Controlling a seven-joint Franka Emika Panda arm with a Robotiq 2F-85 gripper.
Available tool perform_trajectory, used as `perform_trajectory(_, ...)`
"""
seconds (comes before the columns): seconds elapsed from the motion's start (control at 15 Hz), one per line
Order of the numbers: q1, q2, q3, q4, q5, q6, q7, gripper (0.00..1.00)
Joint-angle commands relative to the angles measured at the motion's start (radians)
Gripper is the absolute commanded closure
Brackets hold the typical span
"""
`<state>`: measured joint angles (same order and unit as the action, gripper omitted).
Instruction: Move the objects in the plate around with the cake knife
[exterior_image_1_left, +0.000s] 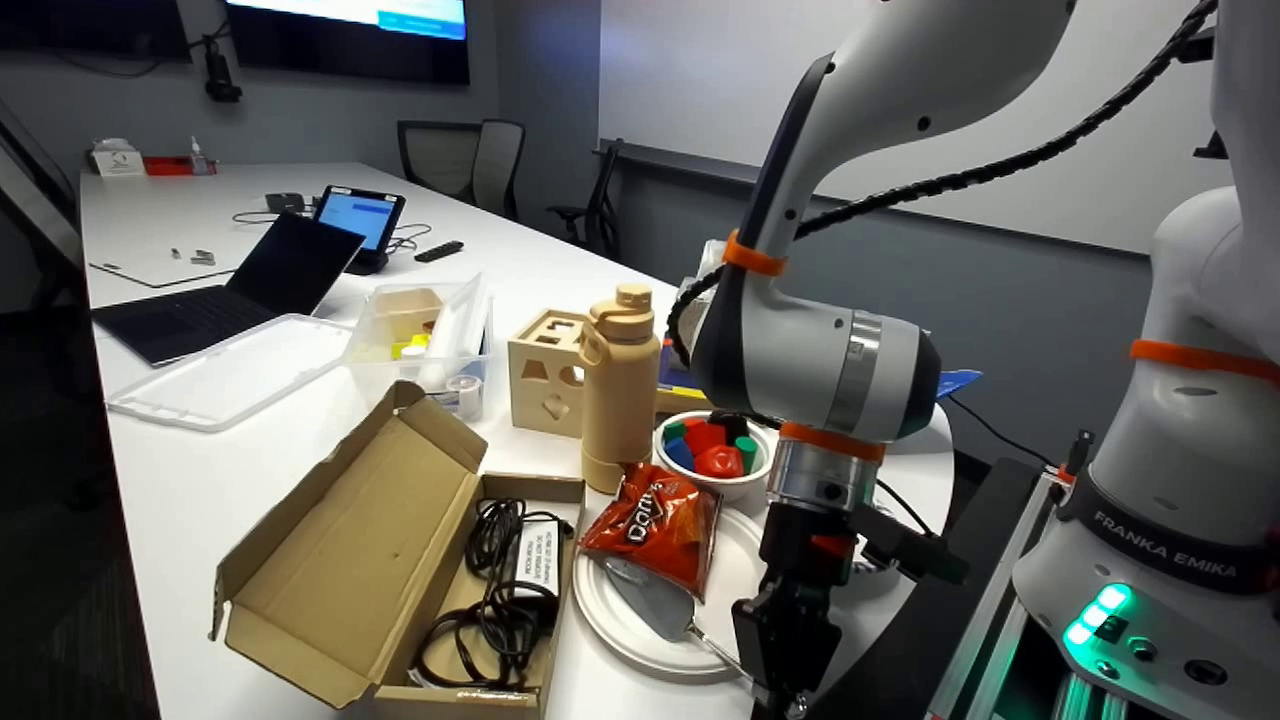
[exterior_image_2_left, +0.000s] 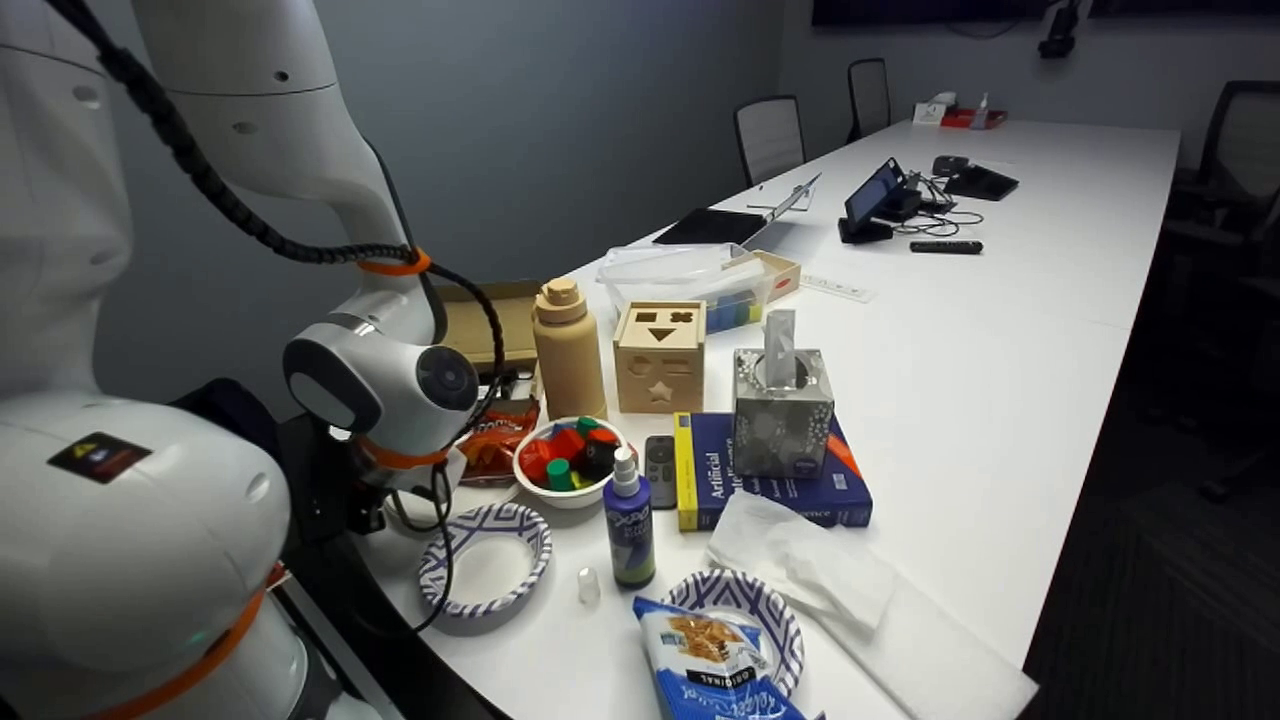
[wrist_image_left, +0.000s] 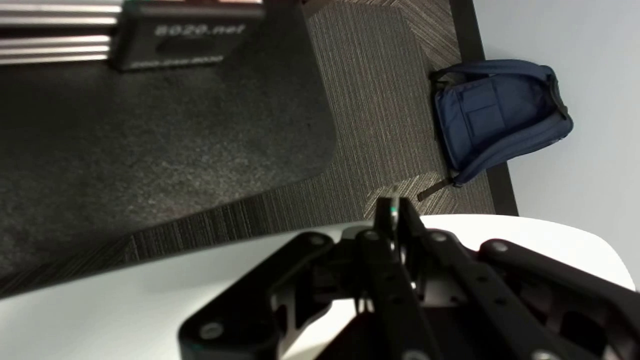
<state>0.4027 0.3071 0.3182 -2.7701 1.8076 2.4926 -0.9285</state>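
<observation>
The cake knife (exterior_image_1_left: 655, 605) has a flat grey blade and a slim metal handle. Its blade is over the white plate (exterior_image_1_left: 640, 650) in an exterior view, against the lower edge of a red Doritos bag (exterior_image_1_left: 655, 525). I cannot tell whether its tip is under the bag. The bag lies on the plate and also shows in an exterior view (exterior_image_2_left: 497, 445). My gripper (exterior_image_1_left: 782, 695) is beside the plate, shut on the knife's handle. In the wrist view, the gripper (wrist_image_left: 394, 215) pinches the handle's end (wrist_image_left: 394, 206); the blade is hidden there.
An open cardboard box (exterior_image_1_left: 345, 560) with cables stands beside the plate. A tan bottle (exterior_image_1_left: 620, 400) and a white bowl (exterior_image_1_left: 735, 488) of coloured blocks stand behind the bag. A patterned bowl (exterior_image_2_left: 437, 592) and a spray bottle (exterior_image_2_left: 632, 545) stand near the arm. The table edge (wrist_image_left: 165, 257) is close.
</observation>
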Motion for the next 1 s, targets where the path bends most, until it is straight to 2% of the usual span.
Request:
perform_trajectory(0.0, 0.028, 0.006, -0.013, 0.000, 0.024, 0.022, -0.022, 0.95)
perform_trajectory(0.07, 0.029, 0.003, -0.011, 0.000, 0.016, 0.022, -0.012, 1.00)
perform_trajectory(0.33, 0.050, -0.037, 0.012, 0.007, -0.060, 0.030, 0.096, 0.99)
perform_trajectory(0.67, 0.079, -0.061, 0.045, 0.028, -0.252, 0.061, 0.356, 0.99)
perform_trajectory(0.73, 0.076, -0.113, 0.054, -0.011, -0.286, 0.054, 0.405, 0.99)
perform_trajectory(0.93, 0.079, -0.112, 0.065, 0.023, -0.370, 0.090, 0.516, 0.99)
